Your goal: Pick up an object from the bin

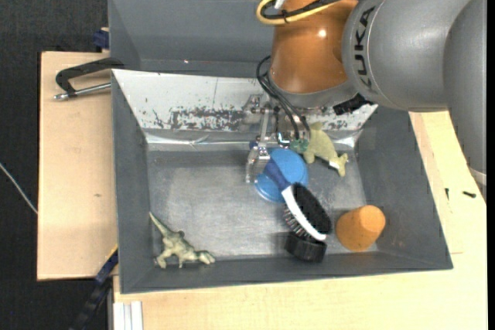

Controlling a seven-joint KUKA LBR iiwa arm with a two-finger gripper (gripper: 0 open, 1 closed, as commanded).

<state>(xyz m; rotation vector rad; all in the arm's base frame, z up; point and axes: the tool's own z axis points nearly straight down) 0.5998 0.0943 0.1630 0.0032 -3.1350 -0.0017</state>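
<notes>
The KUKA arm is reaching in from the right, its orange wrist cover hanging over the back middle of the grey metal bin (pixel 131 189), and the gripper (pixel 264 151) is sitting low near the scuffed back wall, just above the bin floor. It is hovering at the upper left edge of a rounded blue plastic object (pixel 280 172), which is lying roughly in the middle of the bin, a little toward the right. Whether the gripper is spread apart or closed on anything cannot be told from this angle, and nothing is visibly being carried. A black-bristled brush (pixel 307 212) with a white rim is lying touching the blue object's lower right side, and whether the two are one piece is unclear. A black round cap (pixel 304 248) is resting just below the brush. A pale green toy sea animal (pixel 326 153) is lying just right of the gripper, an orange rounded object (pixel 361 227) is sitting near the right wall, and a pale green toy dinosaur (pixel 179 247) is lying well apart in the front left corner.
</notes>
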